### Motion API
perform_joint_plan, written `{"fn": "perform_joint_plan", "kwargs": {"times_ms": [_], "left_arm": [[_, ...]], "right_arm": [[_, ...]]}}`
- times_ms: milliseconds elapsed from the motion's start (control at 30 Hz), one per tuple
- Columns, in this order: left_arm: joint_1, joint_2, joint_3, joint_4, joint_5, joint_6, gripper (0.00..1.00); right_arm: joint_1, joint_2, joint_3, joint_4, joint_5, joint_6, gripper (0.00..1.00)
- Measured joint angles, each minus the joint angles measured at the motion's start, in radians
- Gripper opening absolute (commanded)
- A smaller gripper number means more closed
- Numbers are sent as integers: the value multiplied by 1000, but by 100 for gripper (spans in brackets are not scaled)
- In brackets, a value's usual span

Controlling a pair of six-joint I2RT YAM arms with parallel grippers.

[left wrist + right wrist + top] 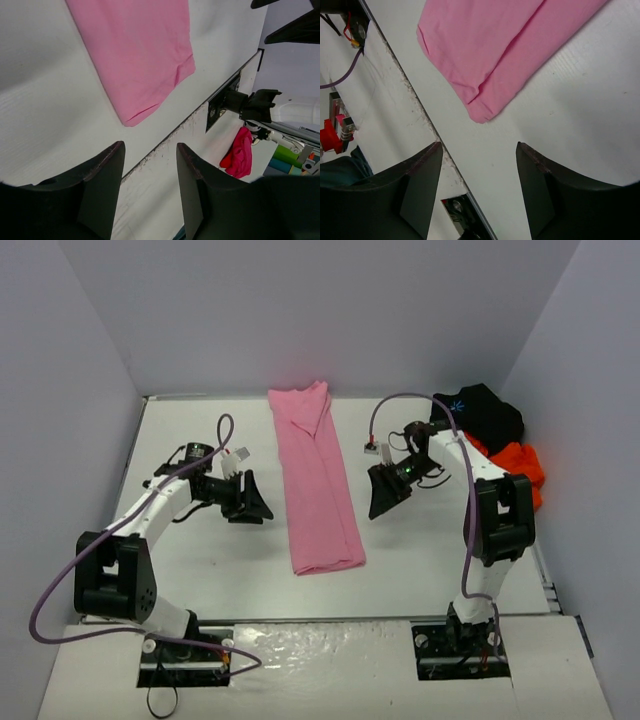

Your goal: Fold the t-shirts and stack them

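Both arms are reaching in from the near edge. The left gripper [245,498] is hovering just left of the pink t-shirt [318,490] and the right gripper [385,488] just right of it, each with jaws parted and holding nothing. The pink t-shirt is lying folded into a long strip, likely needing more folds. Well to its right, the black t-shirt [485,410] and the orange t-shirt [518,465] are sitting crumpled, not yet folded or stacked.

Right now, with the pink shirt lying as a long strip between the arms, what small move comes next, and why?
Probably bring both grippers to the strip's near end. The pink t-shirt is folded lengthwise only; the left gripper and right gripper flank it, fingers apart, holding nothing. Gripping the near corners would set up the crosswise fold.
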State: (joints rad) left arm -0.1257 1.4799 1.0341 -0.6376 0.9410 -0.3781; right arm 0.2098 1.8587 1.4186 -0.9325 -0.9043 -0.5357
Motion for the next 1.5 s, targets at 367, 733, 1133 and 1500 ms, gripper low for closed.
{"fn": "perform_joint_plan", "kwargs": {"times_ms": [367,733,1133,1500], "left_arm": [[-35,183,-37,132,52,-67,38],[-122,377,11,157,71,-55,26],[-129,313,-43,151,-1,-22,53],[-187,345,-27,122,-12,6,53]], "right_arm": [[68,44,-75,102,56,117,57],[59,140,-118,153,65,153,57],[55,142,-153,205,77,202,57],[73,164,-152,207,39,217,53]]}}
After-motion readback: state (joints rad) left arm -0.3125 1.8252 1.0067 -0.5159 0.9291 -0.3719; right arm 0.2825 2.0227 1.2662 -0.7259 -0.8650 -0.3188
